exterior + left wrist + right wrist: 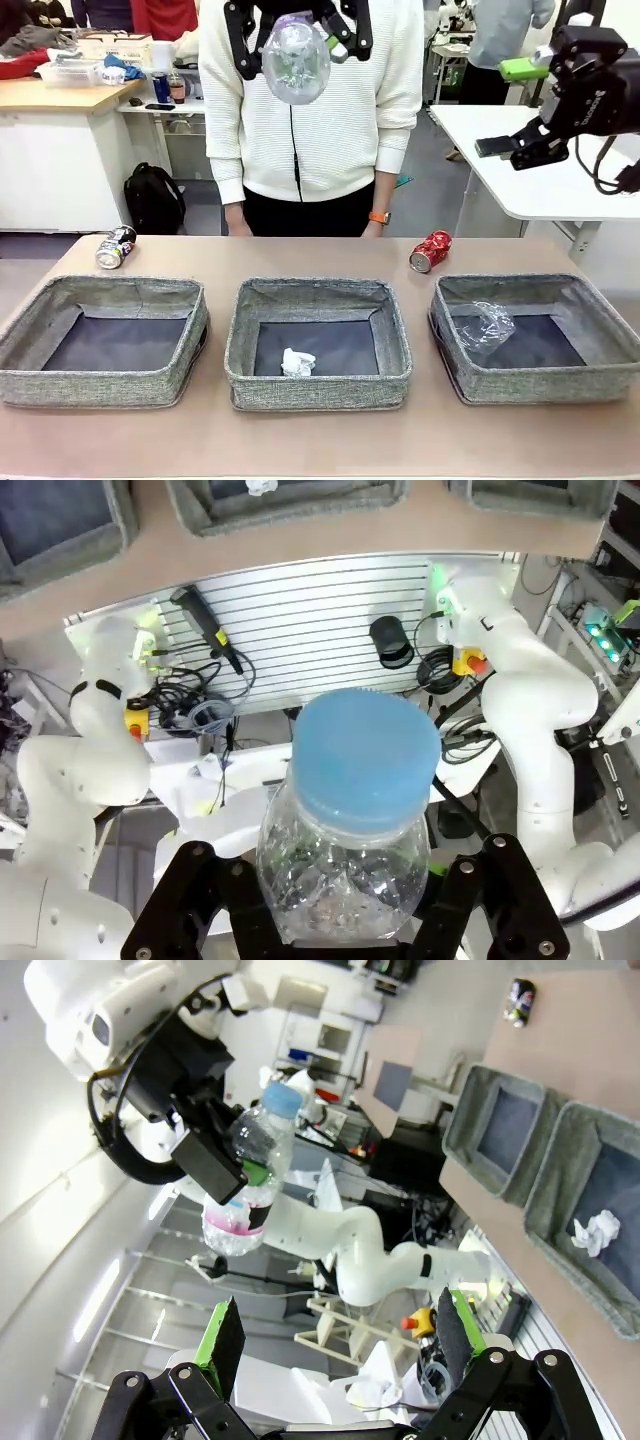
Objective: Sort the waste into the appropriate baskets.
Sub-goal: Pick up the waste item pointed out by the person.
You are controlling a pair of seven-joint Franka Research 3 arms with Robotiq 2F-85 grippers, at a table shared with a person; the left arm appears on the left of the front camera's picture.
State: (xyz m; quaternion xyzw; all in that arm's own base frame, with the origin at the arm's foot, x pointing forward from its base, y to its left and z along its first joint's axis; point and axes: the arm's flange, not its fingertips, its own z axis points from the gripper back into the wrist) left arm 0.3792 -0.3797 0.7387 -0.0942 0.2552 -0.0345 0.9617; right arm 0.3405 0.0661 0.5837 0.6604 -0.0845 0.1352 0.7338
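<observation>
While the dark can (115, 247) lies on the table behind the bare left basket (100, 385) and the paper ball (297, 362) sits in the middle basket (318, 390), the left gripper (297, 35) holds the bottle (296, 58) high up, fingers pinching its body. It likely belongs past the red can (431, 250), in the right basket (540, 385) beside the crumpled clear plastic. Carry it right, come low over that basket, then let go. The right gripper (335, 1345) hangs spread, well clear.
</observation>
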